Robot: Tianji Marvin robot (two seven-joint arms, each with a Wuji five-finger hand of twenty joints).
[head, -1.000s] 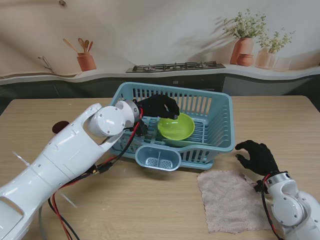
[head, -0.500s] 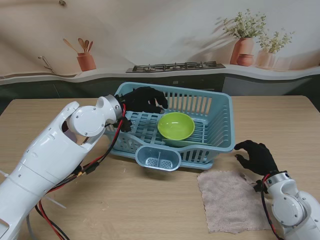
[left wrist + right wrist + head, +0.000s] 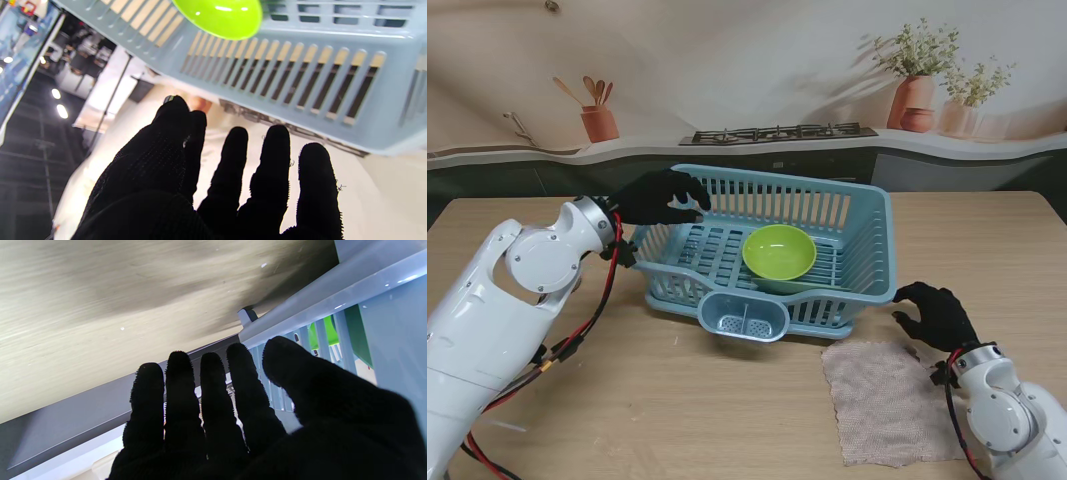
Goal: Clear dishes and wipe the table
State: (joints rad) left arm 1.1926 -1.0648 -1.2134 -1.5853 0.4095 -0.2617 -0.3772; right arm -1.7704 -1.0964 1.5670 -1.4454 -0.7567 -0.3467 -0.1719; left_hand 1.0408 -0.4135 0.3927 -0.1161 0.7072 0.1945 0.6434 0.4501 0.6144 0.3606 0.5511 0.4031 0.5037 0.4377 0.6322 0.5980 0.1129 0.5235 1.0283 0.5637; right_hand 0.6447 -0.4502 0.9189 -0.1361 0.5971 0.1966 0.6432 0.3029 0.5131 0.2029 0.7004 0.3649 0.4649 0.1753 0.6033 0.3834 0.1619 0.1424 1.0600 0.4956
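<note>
One green bowl is sitting in the rack; both my hands, left hand and right hand, are hanging spread and empty, so I'm judging the small cup on the left needs grabbing next.

I see a pale wooden tabletop. A blue dish rack sits on it just to the left of my right hand. A brownish cloth lies flat on the wood, just nearer to me than that hand.

a utensil pot, stove and potted plants on the backdrop
</note>
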